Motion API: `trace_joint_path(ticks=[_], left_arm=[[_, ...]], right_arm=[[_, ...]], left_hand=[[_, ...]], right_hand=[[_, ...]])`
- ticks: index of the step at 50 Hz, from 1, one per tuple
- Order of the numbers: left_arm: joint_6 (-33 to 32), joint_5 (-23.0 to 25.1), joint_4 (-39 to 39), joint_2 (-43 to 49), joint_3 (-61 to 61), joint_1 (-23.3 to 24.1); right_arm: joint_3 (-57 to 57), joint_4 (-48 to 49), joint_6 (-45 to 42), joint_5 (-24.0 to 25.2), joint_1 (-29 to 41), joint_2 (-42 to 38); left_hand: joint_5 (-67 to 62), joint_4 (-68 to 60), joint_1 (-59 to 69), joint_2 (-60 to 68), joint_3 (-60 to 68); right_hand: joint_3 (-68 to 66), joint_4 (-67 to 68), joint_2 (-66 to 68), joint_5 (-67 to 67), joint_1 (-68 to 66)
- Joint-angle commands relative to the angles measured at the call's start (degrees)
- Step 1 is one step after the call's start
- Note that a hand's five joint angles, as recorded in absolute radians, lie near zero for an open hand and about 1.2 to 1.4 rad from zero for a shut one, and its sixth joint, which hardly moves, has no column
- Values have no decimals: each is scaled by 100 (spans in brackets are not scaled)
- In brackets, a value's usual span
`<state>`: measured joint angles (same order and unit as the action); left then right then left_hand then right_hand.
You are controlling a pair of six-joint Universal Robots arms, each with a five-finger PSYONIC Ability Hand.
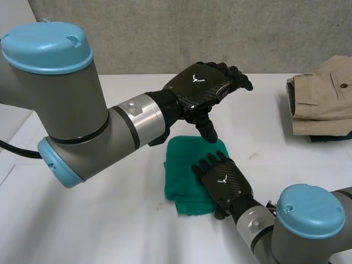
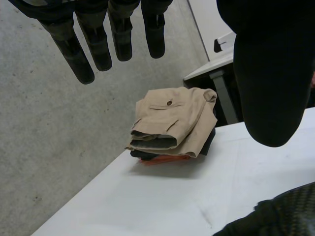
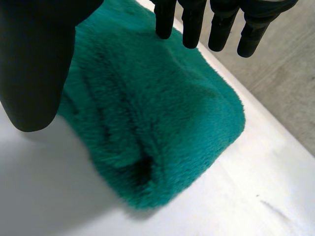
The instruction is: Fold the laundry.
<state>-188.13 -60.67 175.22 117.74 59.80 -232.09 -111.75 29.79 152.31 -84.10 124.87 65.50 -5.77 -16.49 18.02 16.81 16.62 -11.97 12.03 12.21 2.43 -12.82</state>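
1. The folded fuzzy green cloth (image 1: 184, 176) lies in the middle of the white counter (image 1: 110, 220). Our right robot hand (image 1: 223, 180) is spread flat over its right side, fingers straight, clasping nothing.
2. Our left robot hand (image 1: 201, 88) hangs above the cloth's far edge, fingers apart, empty.
3. We judge the fold nearly done, so we should press evenly outward without dragging the pile.
4. We have open room to the left. The stack of folded beige trousers (image 1: 322, 99) sits well apart, far right.
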Motion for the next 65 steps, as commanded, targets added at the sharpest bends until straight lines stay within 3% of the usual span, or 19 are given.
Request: trace_joint_path(ticks=[1, 5, 12, 13, 15, 23, 31, 39, 47, 58, 65], left_arm=[[13, -60, 4, 20, 49, 14], [13, -68, 13, 20, 58, 14], [13, -77, 13, 12, 58, 14], [13, -77, 13, 3, 58, 14], [13, -77, 12, -6, 49, 14], [13, -419, 21, -76, -30, 14], [22, -727, 74, -287, -285, -12], [31, -798, 294, -507, -390, -21], [40, -806, 338, -524, -373, 5], [84, -807, 338, -428, -250, 23], [75, -815, 338, -278, -197, 23]], right_arm=[[232, 518, -122, -1, -76, -283], [434, 545, -157, 8, -85, -477], [628, 738, -131, 105, -76, -512], [733, 747, -96, 148, -76, -538], [865, 747, -96, 236, -76, -643], [1620, 677, -105, 377, -208, -732], [2684, 730, 53, 386, -788, -407], [3931, 1010, 1106, 386, -1955, -292], [4451, 1713, 1688, 526, -3362, -309], [4425, 3155, 1846, 1958, -4628, -2022], [4416, 2866, 1785, 2618, -5025, -2850]], left_hand=[[-33, 39, -192, -70, -52], [-33, 39, -192, -70, -52], [-50, 22, -175, -53, -35], [-50, 22, -175, -53, -35], [-50, 22, -175, -53, -35], [-50, 23, -175, -54, -35], [319, 392, -544, -423, -404], [577, 649, -802, -681, -662], [577, 649, -802, -681, -662], [577, 649, -802, -681, -662], [577, 649, -802, -681, -662]], right_hand=[[197, -203, -221, -243, 282], [197, -203, -221, -243, 282], [-2145, 2139, 2121, 2099, -2060], [-4098, 4092, 4074, 4052, -4013], [-6790, 6784, 6766, 6744, -6705], [-6803, 6797, 6779, 6757, -6718], [-6803, 6797, 6779, 6757, -6718], [-6803, 6797, 6779, 6757, -6718], [-6803, 6797, 6779, 6757, -6718], [-6803, 6797, 6779, 6757, -6718], [-6803, 6797, 6779, 6757, -6718]])
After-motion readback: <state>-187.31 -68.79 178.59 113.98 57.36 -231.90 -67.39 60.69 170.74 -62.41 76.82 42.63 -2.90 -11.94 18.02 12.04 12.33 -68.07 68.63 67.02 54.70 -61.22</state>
